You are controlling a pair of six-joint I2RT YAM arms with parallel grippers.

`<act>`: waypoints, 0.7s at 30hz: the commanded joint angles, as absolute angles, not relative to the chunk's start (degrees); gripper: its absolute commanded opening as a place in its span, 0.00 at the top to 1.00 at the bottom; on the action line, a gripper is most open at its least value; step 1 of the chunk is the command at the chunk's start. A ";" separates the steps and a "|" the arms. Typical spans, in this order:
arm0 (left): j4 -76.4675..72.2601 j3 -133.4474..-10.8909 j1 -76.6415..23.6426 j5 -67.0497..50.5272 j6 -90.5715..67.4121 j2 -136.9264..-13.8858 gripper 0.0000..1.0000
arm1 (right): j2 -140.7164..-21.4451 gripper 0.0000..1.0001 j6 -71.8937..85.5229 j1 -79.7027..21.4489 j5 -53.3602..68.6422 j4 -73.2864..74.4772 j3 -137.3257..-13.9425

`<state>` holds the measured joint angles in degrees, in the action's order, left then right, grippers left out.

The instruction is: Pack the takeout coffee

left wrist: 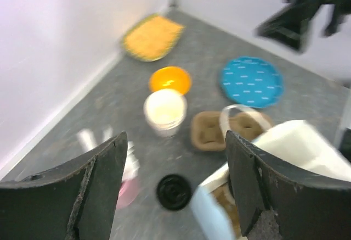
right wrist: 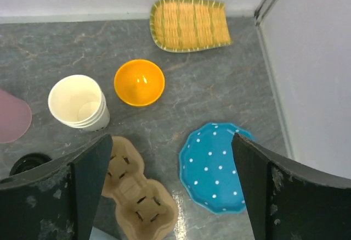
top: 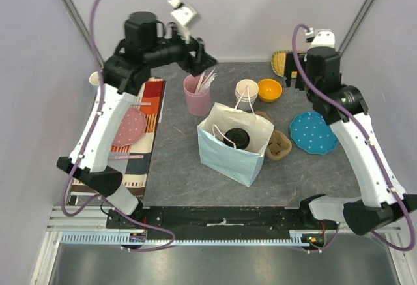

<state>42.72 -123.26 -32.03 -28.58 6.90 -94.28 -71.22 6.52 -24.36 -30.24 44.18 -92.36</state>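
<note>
In the middle of the grey table (top: 182, 180), inside the open mouth of the tall pale blue paper bag (top: 225, 158): the small white paper cup with round black plastic lid (top: 236, 136), lid upward, only the lid to see from the top view. Another black lid, outside the bag, is visible in the left wrist view as a blurred black disc just beside the edge of the bag.

Above the far left part of the table, near the pink plastic cup (top: 195, 96) with white utensils standing in it: left fingers (left wrist: 101, 185), spread wide, pinching nothing. Over the far right part, well apart from the bag: right fingers (right wrist: 82, 190), also spread wide, nothing between them.

Behind the bag, on the far side: a stack of lidless white paper cups (top: 246, 91), and just right of it a small orange bowl (top: 270, 90). In the far right corner: a yellow woven tray (right wrist: 189, 23). Right of the bag: a brown cardboard cup carrier (top: 279, 145), touching the bag or only just beside it, cannot tell which. Further right: a round blue plate with white dots (top: 313, 132). On the left side: a striped cloth (top: 153, 99), with a pink dotted plate (top: 128, 127) lying on it.
</note>
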 commanded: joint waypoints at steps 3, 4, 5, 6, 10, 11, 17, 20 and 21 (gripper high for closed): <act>35.52 -110.06 -17.59 -25.05 4.75 -84.38 0.21 | -73.03 0.02 12.56 -5.13 -8.27 34.73 -87.92; 34.55 -105.25 -14.79 -24.79 5.18 -83.59 0.20 | -73.30 0.02 13.79 -3.53 -6.78 33.59 -86.67; 33.76 -102.77 -13.46 -23.57 5.27 -82.02 0.20 | -74.08 0.02 14.15 -2.30 -6.59 31.57 -85.53; 31.66 -100.31 -12.06 -23.03 5.19 -81.48 0.20 | -74.35 0.02 14.32 -0.81 -6.85 30.60 -82.99; 24.54 -85.39 -3.37 -21.97 3.43 -78.40 0.19 | -74.71 0.02 13.19 -0.26 -13.42 23.92 -74.55; 23.04 -83.08 -2.21 -22.41 3.25 -77.88 0.19 | -74.10 0.02 12.66 -0.26 -14.32 20.69 -70.53; 10.30 -65.59 3.25 -22.50 3.16 -74.80 0.19 | -71.72 0.02 11.69 -0.26 -18.36 7.33 -56.28; 2.83 -57.85 4.39 -22.59 2.20 -73.74 0.19 | -71.46 0.02 12.04 -0.26 -18.02 2.57 -51.44; 1.16 -54.53 4.48 -22.59 1.94 -73.48 0.19 | -71.37 0.02 12.56 -0.26 -17.32 1.33 -50.37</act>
<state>15.55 -61.12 3.66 -22.55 4.10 -77.65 -74.04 12.01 -0.25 -16.27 14.20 -54.59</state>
